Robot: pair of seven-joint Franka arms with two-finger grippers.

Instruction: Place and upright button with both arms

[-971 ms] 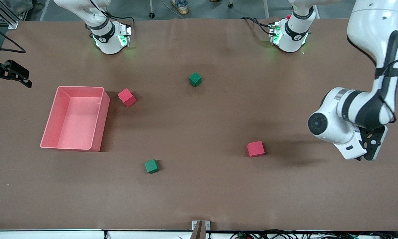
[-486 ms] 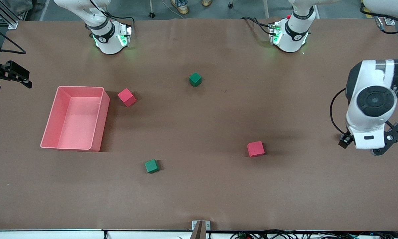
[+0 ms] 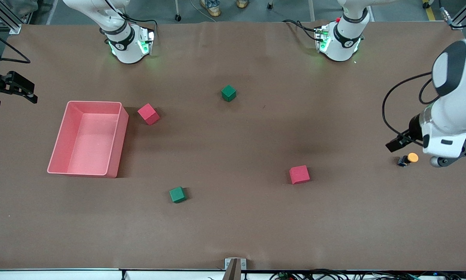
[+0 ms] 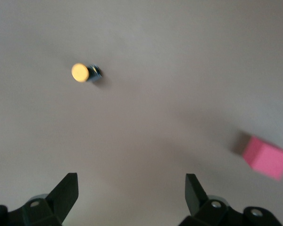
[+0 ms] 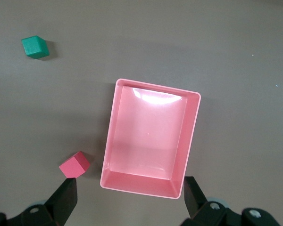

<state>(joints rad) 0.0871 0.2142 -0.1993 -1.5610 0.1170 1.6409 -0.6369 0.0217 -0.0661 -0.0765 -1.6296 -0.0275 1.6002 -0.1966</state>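
The button (image 3: pixel 409 158) lies on its side on the brown table near the left arm's end, with its orange cap toward that end and its dark body toward the middle. It also shows in the left wrist view (image 4: pixel 86 73). My left gripper (image 4: pixel 132 197) is open and empty, up over the table beside the button and apart from it. The left arm's wrist (image 3: pixel 446 142) hangs above that spot. My right gripper (image 3: pixel 30 92) waits at the right arm's end of the table. It is open and empty (image 5: pixel 129 202), high beside the pink bin.
A pink bin (image 3: pixel 118 136) stands near the right arm's end, also in the right wrist view (image 5: pixel 191 141). A red cube (image 3: pixel 148 113) lies beside it. A green cube (image 3: pixel 228 93), another green cube (image 3: pixel 177 194) and a red cube (image 3: pixel 299 174) lie about the middle.
The left arm has moved higher over the table and turned its wrist, uncovering the button, which now lies on the table. The right arm has not moved.
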